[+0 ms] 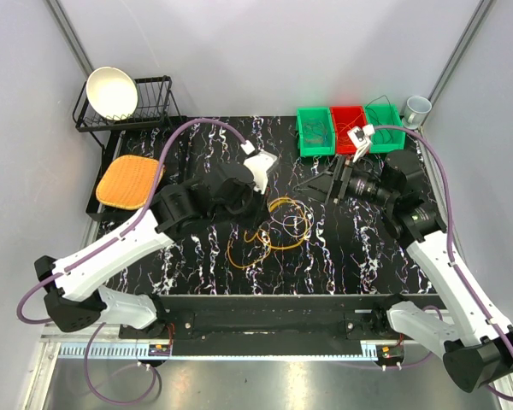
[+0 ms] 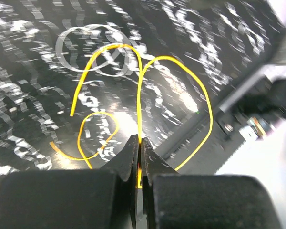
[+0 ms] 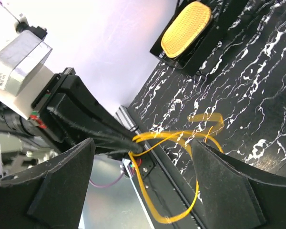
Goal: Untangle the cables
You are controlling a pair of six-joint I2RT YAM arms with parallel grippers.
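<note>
From here the left gripper (image 2: pixel 139 143) is pinched shut on a thin yellow wire loop (image 2: pixel 139 109), the right gripper (image 3: pixel 140 143) gapes empty, and the thin coloured cables (image 1: pixel 278 224) remain knotted on the black marbled table (image 1: pixel 350 252), so the untangling looks barely started.

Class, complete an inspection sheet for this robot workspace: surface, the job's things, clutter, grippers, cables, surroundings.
Surface: black marbled table.
Job's things: tangled yellow and orange wire loops at centre.
Clutter: white bowl on wire rack; orange pad; red bin between two green bins; mug.
Grippers: left gripper jaws shut on a yellow loop; right gripper jaws open, holding nothing.
Cables: purple hoses along both arms.
Surroundings: plain grey walls.
</note>
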